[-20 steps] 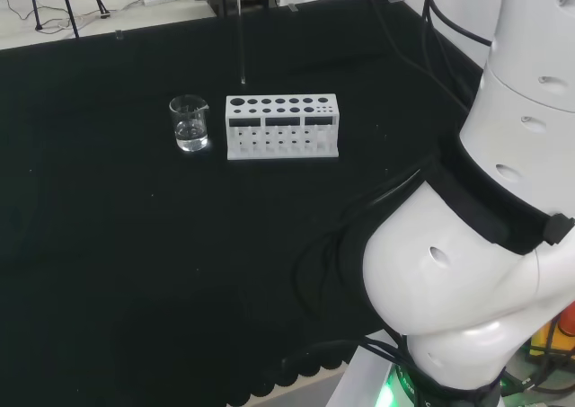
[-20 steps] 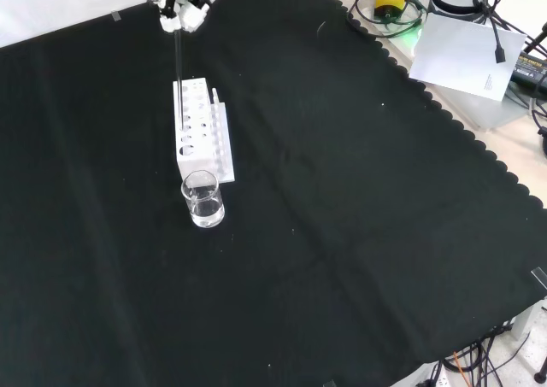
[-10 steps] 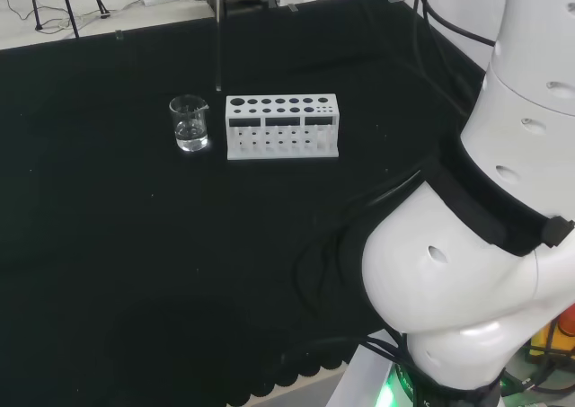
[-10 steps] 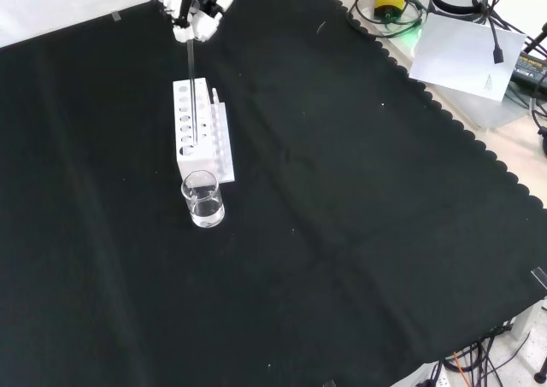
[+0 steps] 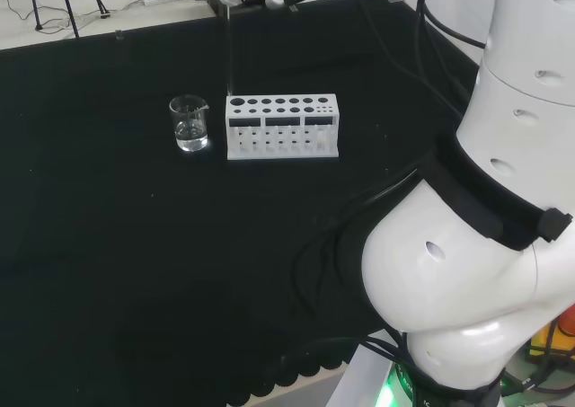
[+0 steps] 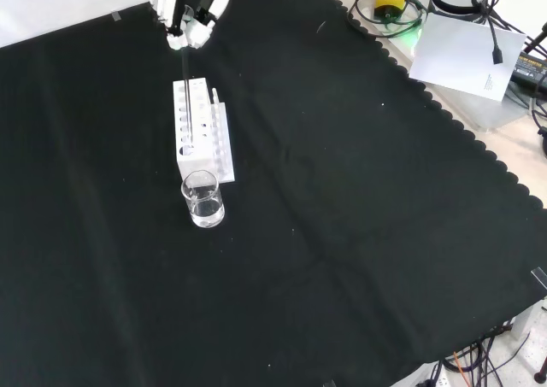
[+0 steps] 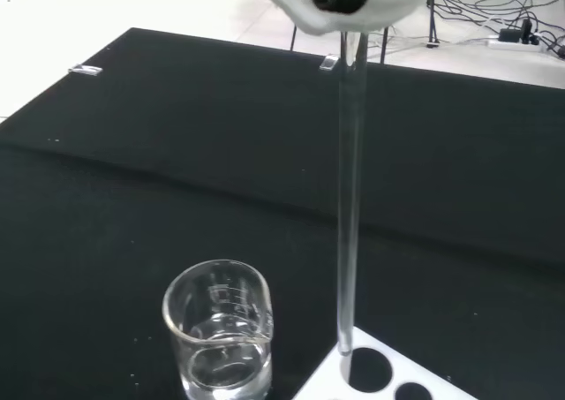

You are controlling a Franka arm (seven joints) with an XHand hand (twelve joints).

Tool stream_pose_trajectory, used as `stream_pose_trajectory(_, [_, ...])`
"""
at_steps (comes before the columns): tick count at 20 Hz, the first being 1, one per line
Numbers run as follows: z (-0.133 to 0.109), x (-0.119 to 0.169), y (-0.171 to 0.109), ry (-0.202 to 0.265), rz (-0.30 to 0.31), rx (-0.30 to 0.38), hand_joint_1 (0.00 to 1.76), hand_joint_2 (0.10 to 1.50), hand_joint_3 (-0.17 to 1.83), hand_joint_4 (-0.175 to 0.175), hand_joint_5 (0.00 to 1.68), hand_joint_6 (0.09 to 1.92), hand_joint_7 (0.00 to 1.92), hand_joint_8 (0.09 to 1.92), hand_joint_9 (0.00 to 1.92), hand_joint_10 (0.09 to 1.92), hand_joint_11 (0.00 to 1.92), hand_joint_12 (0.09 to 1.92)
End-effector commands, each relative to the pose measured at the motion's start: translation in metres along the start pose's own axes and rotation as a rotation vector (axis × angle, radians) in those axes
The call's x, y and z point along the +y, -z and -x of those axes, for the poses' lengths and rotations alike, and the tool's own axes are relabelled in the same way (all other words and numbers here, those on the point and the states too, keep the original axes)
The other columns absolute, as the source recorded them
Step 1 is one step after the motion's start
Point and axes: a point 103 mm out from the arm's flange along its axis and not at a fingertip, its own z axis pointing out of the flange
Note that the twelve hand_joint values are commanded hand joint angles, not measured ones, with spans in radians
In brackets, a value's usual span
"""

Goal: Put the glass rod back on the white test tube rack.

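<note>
Pale floor (image 7: 177, 11) with cables (image 7: 494, 11) behind black cloth (image 6: 342, 233)

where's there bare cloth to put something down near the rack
Front view: bare cloth right of the white test tube rack and below the beaker. It is crowded at the rack's top end, where the hand holds the glass rod.

Clear glass rod (image 7: 350, 197) hanging upright, tip at corner hole of white test tube rack (image 5: 282, 126)

Open black cloth (image 6: 359, 233) surrounds the white test tube rack (image 5: 282, 126); only the beaker (image 5: 190, 123) stands just beside its end.
</note>
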Motion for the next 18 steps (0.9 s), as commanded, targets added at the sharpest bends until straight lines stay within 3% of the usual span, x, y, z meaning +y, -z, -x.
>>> stream_pose_trajectory(1, [0.005, 0.0, -0.002, -0.011, -0.002, -0.006, 1.3, 1.05, 0.0, -0.175, 1.15, 0.41, 1.17, 1.01, 1.61, 0.88, 1.43, 0.96])
stream_pose_trajectory(18, [0.006, 0.015, -0.025, 0.0, -0.041, 0.01, 1.3, 1.05, 0.0, -0.175, 1.15, 0.41, 1.17, 1.01, 1.61, 0.88, 1.43, 0.96])
